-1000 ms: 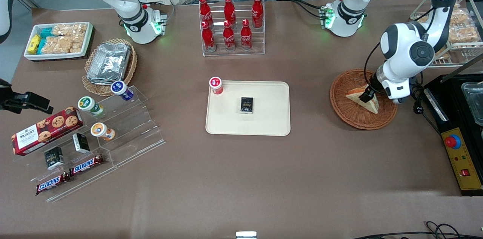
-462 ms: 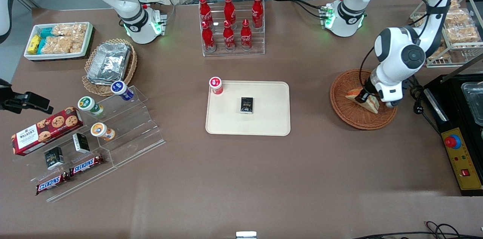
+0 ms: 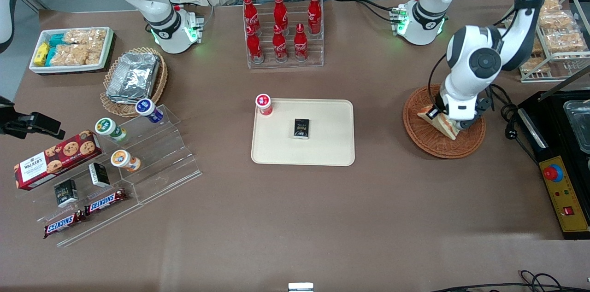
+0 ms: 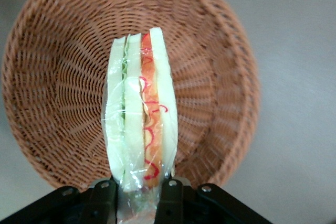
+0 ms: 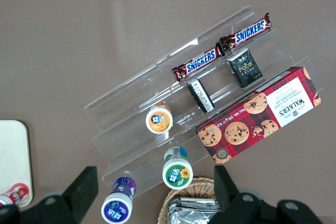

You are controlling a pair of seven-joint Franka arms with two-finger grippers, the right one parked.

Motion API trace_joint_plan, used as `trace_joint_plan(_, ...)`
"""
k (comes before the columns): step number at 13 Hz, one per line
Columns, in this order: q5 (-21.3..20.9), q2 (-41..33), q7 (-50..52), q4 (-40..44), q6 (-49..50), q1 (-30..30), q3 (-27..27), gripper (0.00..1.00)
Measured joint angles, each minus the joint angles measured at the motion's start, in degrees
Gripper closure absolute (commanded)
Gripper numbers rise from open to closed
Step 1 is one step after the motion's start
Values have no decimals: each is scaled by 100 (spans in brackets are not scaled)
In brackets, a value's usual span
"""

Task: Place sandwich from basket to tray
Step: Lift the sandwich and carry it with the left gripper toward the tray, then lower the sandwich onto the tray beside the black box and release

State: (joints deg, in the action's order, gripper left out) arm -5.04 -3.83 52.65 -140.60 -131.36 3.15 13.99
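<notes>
The sandwich [image 3: 437,121] is a plastic-wrapped triangular wedge of white bread with red and pale filling. My left gripper [image 3: 441,119] is shut on it and holds it in the round reddish-brown wicker basket [image 3: 421,137]. In the left wrist view the sandwich [image 4: 140,114] stands on edge between my fingers [image 4: 170,200], with the basket [image 4: 220,72] below it. The cream-beige tray [image 3: 322,149] lies at the table's middle, toward the parked arm from the basket. It carries a small black box [image 3: 301,128].
A red-capped cup [image 3: 263,104] stands at the tray's corner. A rack of red cola bottles [image 3: 282,29] stands farther from the front camera than the tray. A black control box [image 3: 564,190] with a red button sits at the working arm's end of the table.
My gripper has closed on the sandwich in the basket and shifted a little toward the tray. The wrist has turned.
</notes>
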Motion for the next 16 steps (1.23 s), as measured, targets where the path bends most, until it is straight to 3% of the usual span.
trace_joint_plan(4,463,-272,-417,1310,1476,-446,375,100)
trace_joint_plan(6,520,-126,-781,1851,1732,-825,427,100)
trace_joint_plan(11,412,639,-993,2053,836,-1877,459,100)
trace_joint_plan(16,157,1541,-1069,2045,385,-2378,459,100)
